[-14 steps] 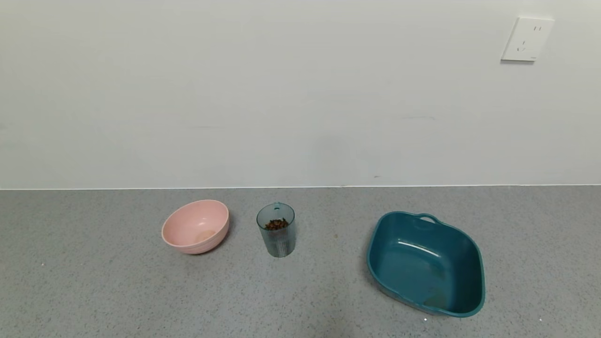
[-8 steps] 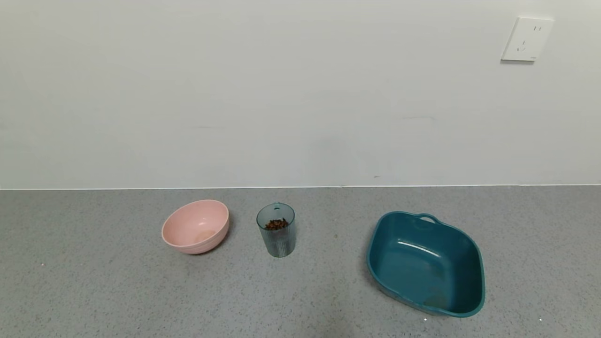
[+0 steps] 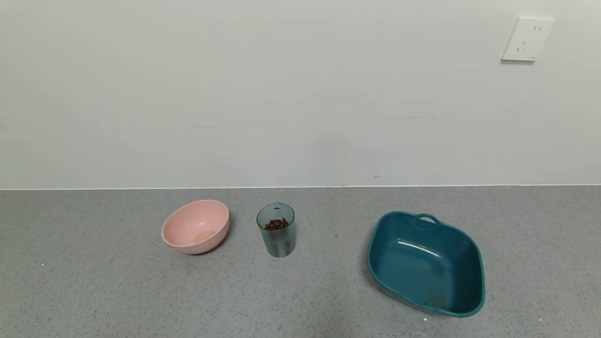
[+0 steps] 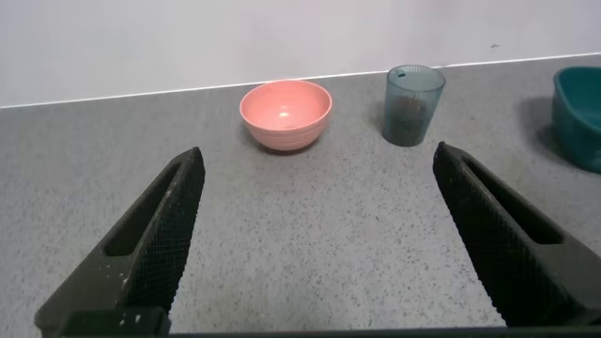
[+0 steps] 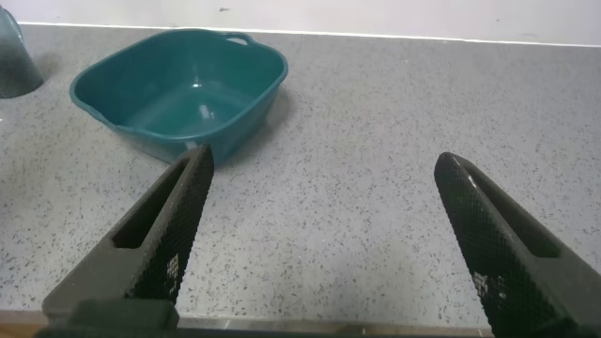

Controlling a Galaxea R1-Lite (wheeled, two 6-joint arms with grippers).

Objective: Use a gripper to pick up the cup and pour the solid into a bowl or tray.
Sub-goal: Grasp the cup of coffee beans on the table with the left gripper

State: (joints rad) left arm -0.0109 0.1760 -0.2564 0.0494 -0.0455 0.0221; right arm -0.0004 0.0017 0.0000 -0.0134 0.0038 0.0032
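The ribbed grey-teal cup (image 3: 276, 235) stands upright mid-counter with brown bean-like solid (image 3: 276, 224) inside. It also shows in the left wrist view (image 4: 412, 90) and at the edge of the right wrist view (image 5: 14, 61). The dark teal basin (image 3: 472, 253) sits to its right, empty; it also shows in the right wrist view (image 5: 268, 80) and partly in the left wrist view (image 4: 575, 117). Neither arm shows in the head view. My left gripper (image 4: 319, 164) is open, well short of the cup. My right gripper (image 5: 324, 169) is open, short of the basin.
A round pink bowl (image 3: 196, 226) sits left of the cup, also in the left wrist view (image 4: 285, 114). The grey speckled counter (image 3: 94, 291) runs back to a white wall with a socket (image 3: 527, 39). The counter's front edge lies close below my right gripper.
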